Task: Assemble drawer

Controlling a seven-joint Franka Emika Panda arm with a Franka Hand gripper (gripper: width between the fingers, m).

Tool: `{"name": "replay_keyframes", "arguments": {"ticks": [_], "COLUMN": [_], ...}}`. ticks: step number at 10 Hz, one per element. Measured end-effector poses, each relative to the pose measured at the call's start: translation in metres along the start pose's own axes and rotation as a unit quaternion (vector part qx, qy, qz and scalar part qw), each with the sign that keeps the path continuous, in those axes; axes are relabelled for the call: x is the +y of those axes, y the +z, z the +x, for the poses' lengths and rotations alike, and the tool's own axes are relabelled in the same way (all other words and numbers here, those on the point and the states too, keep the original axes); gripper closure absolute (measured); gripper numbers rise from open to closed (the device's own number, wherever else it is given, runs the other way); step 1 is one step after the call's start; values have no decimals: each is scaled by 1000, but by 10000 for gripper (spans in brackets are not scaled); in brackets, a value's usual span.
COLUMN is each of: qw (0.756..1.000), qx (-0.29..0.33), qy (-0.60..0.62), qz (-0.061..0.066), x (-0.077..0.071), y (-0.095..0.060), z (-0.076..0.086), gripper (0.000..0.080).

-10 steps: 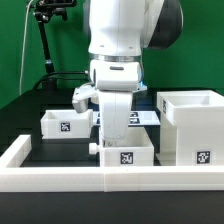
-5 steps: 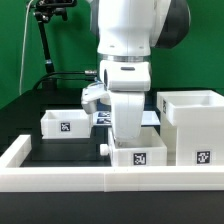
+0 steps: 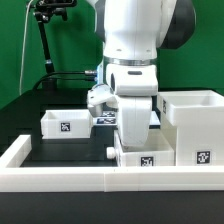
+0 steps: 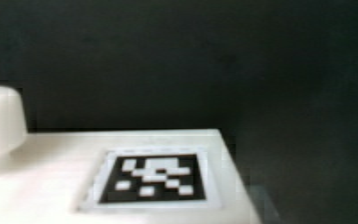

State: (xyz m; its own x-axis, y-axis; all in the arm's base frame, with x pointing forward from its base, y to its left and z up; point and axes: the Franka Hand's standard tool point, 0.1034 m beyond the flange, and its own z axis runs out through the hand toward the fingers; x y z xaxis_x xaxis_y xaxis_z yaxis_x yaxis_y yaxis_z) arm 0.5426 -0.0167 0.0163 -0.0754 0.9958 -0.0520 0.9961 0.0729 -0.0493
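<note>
Your tray [image 3: 147,157] has slid toward the case [image 3: 192,125] and now sits just beside it, likely ready for lining up. I cannot tell whether your tool [image 3: 133,128] is clamping it.

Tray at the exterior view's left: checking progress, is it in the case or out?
Out: the tray sits on the table, apart from the case.

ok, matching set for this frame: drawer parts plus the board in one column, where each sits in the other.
Things:
1. large case
2. tray showing its knob
3. other tray
4. marker board

Places:
A. exterior view's left, apart from the arm
B. behind the arm, mostly hidden
C. exterior view's right
D. under the arm, by the front rim

Pairs: 1-C, 2-D, 3-A, 4-B
</note>
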Motion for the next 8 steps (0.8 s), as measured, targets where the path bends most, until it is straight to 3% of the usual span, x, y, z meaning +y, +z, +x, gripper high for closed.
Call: {"name": "replay_keyframes", "arguments": {"ticks": [4, 8], "qw": [1000, 1000], "qx": [0, 4], "qy": [2, -3], "qz": [1, 4], "x": [-1, 1], "y": [1, 2], "z": [-1, 9], "gripper": [757, 757]}}
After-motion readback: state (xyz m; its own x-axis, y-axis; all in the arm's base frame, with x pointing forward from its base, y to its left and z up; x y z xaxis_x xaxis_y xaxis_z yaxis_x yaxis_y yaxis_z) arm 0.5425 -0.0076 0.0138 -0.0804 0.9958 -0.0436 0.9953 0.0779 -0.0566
